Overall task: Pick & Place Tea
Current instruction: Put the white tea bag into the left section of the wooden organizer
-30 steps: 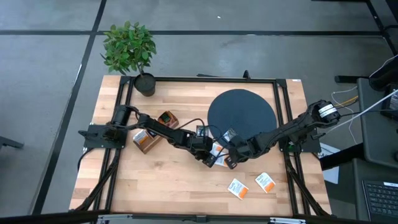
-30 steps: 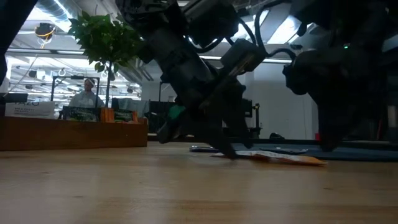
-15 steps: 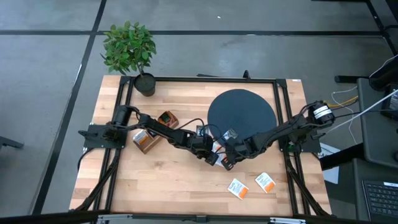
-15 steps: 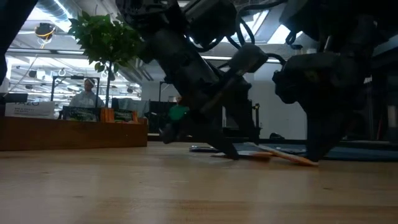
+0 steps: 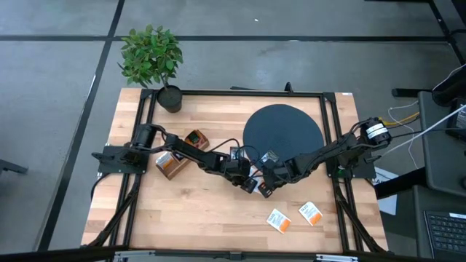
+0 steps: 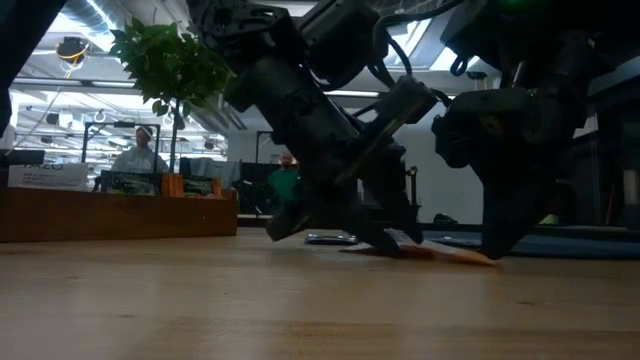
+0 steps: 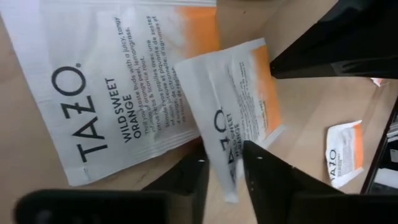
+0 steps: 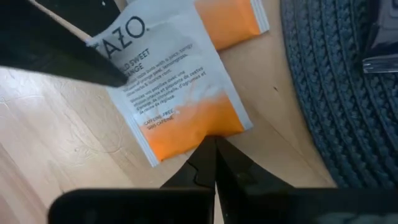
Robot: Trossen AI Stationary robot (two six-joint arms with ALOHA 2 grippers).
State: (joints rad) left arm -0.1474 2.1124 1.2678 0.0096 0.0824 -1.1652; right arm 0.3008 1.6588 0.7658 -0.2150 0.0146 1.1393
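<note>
Pick step: left gripper (image 7: 222,169) closing on sachet (image 7: 233,106) edge beside disc (image 5: 282,131); right gripper (image 8: 215,163) pinching shut, pinning its orange end. Next: lift.

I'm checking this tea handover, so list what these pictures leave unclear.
- High view: the sachet between the left hand and right hand is almost covered by both arms.
- Low view: it shows only edge-on, so its print is unreadable.
- Left wrist view: the far sachet is cut off by a dark arm.
</note>
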